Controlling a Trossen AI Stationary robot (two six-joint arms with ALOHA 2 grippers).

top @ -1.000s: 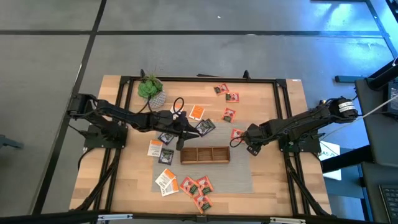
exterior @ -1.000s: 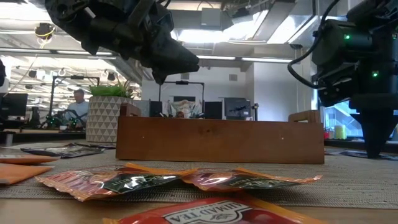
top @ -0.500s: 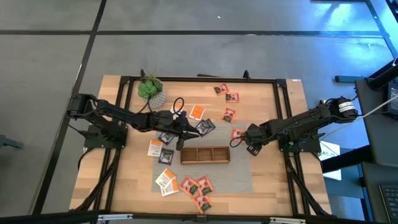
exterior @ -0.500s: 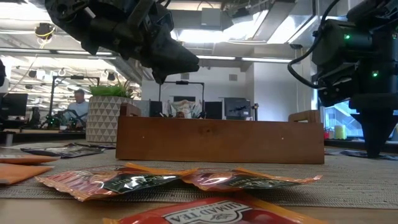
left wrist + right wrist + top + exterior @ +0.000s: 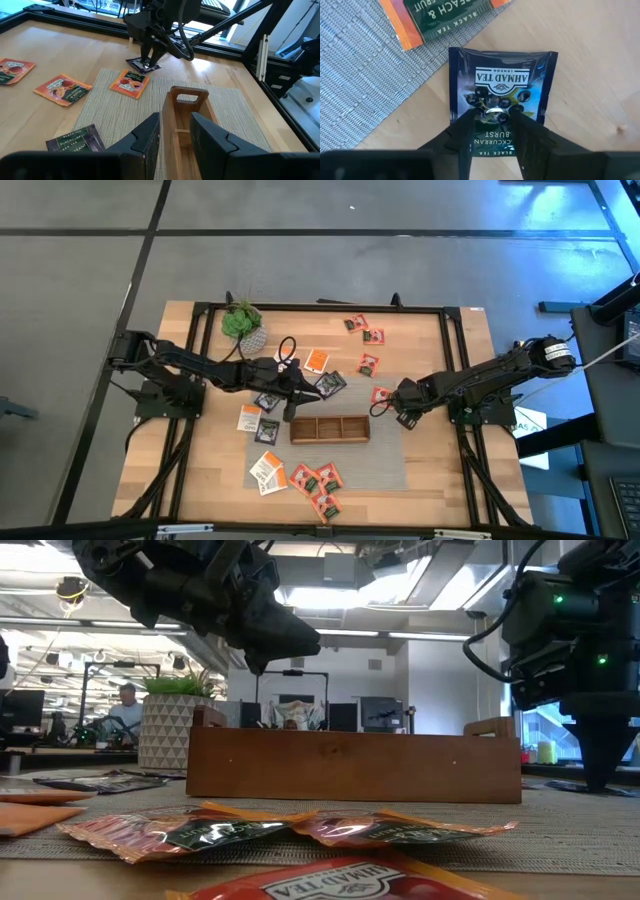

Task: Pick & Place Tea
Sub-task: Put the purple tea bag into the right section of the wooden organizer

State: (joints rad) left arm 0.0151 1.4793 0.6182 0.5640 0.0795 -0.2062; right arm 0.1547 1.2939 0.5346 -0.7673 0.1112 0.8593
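Note:
A dark tea sachet (image 5: pixel 502 75) lies flat on the bare wood just off the grey mat's (image 5: pixel 355 75) right edge. My right gripper (image 5: pixel 492 125) points straight down on it and is closing on its middle; it also shows in the high view (image 5: pixel 380 410). My left gripper (image 5: pixel 175 135) hovers open and empty over the left end of the wooden tray (image 5: pixel 330 428), tilted slightly down. Red, white-and-orange and dark sachets lie scattered around the tray. My right gripper comes from above, pointing down, with its two fingers (image 5: pixel 465 131) set on the sachet's printed face near its middle (image 5: pixel 492 111). A small shiny ridge of foil stands between them. The sachet lies flat on the table.
A red-orange sachet (image 5: pixel 440 15) lies on the mat right beside the dark one. Red sachets (image 5: pixel 365 340) sit at the far right, and more (image 5: pixel 315 480) near the front edge. A potted plant (image 5: pixel 242 323) and a cable loop (image 5: pixel 287 350) stand at the far left.

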